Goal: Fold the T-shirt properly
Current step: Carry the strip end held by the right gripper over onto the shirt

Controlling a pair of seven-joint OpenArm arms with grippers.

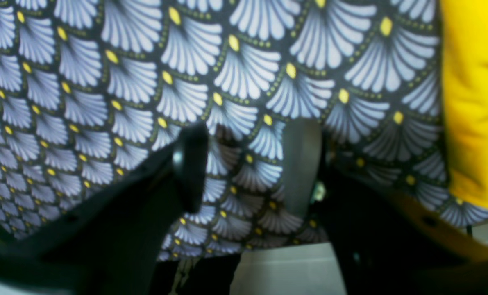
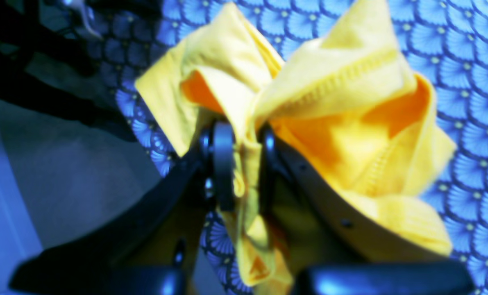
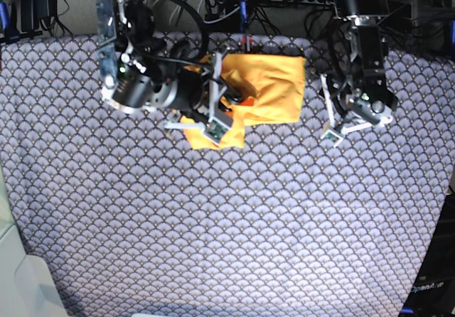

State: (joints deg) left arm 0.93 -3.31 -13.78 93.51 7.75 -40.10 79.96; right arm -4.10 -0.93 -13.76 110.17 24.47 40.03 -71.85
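T-shirt lies bunched at counter's far edge. Right claw clamped on its gathered hem; left claw agape, empty, beside shirt's opposite edge, near.

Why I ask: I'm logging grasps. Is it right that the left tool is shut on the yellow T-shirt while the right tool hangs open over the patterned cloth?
The sides are swapped. The right wrist view shows the right tool shut on the T-shirt; the left wrist view shows the left tool open over the patterned cloth.
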